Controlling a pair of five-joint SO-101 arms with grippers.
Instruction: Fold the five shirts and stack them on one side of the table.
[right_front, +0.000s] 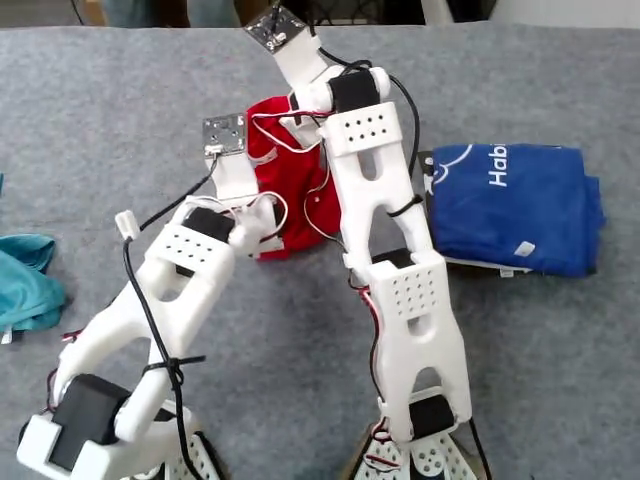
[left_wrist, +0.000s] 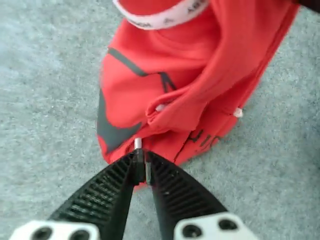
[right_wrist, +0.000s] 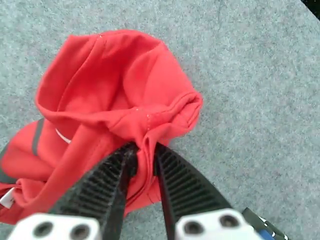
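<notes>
A crumpled red shirt (right_front: 285, 190) lies mid-table between both arms. In the right wrist view, my right gripper (right_wrist: 142, 155) is shut on a bunched fold of the red shirt (right_wrist: 115, 95), and the cloth bulges away from the jaws. My left gripper (left_wrist: 141, 162) is shut on the near hem of the red shirt (left_wrist: 200, 85), next to a dark grey panel. A folded blue shirt (right_front: 510, 205) lies at the right side of the table. A light edge shows under its front. A teal shirt (right_front: 25, 285) lies crumpled at the left edge.
The grey felt table (right_front: 560, 380) is bare in front of the blue shirt and along the far side. The two arms' white links (right_front: 400, 290) cross the middle of the high view and hide part of the red shirt.
</notes>
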